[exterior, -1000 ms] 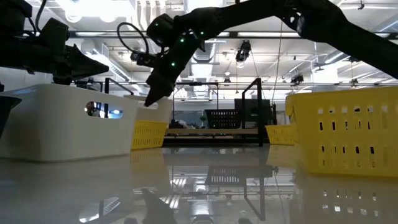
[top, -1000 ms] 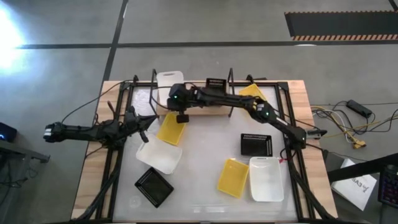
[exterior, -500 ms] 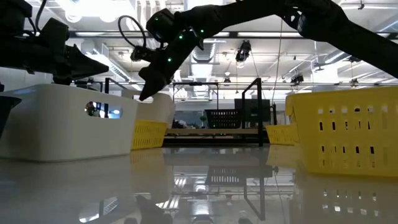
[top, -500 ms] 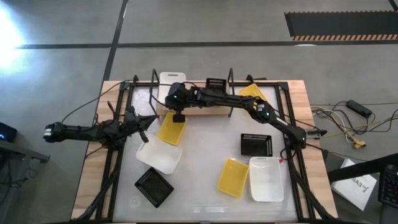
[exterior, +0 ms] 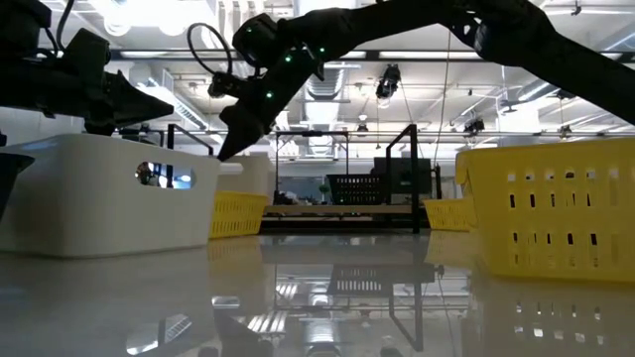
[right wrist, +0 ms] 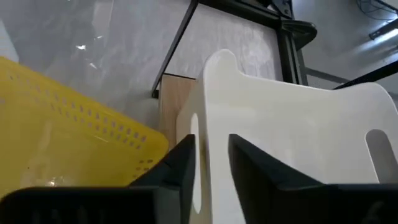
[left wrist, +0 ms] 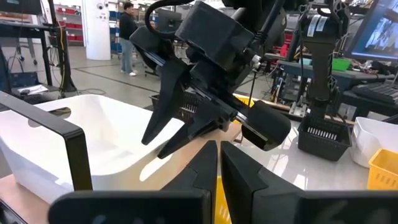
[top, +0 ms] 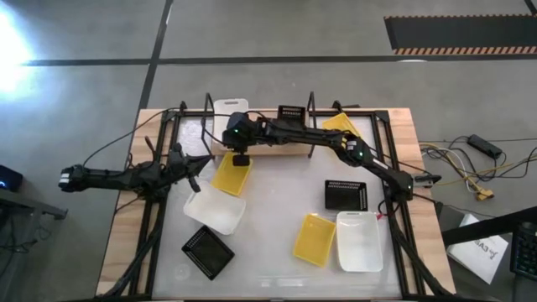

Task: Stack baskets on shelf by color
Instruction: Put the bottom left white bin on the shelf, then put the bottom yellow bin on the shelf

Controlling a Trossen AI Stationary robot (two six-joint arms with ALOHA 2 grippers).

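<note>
A white basket (top: 226,107) sits on the left end of the wooden shelf (top: 277,153). A black basket (top: 291,111) stands near the shelf's right end. My right gripper (right wrist: 211,168) reaches along the shelf to the white basket, pointing toward the table's left and slanting down. It is open, with the basket's wall between its fingers; the low view shows its tip (exterior: 223,152) at that basket's top (exterior: 253,174). My left gripper (left wrist: 219,168) waits shut and level at the table's left (top: 204,174), holding nothing. My right gripper has one finger (right wrist: 181,163) on either side of the white basket's near wall (right wrist: 211,124), beside the handle slot (right wrist: 193,163). It comes from the table's right, slanting down. Whether the fingers touch the wall, I cannot tell.
Loose on the table lie a yellow basket (top: 231,174) just in front of the shelf, then a white (top: 216,210), black (top: 207,252), yellow (top: 314,239), white (top: 359,241) and black one (top: 346,195). Another yellow basket (top: 339,123) lies past the shelf's right upright.
My right gripper has turned a little at the white basket. Its fingertips have swung toward the table's left and slightly up. The basket stays on the shelf's left end.
</note>
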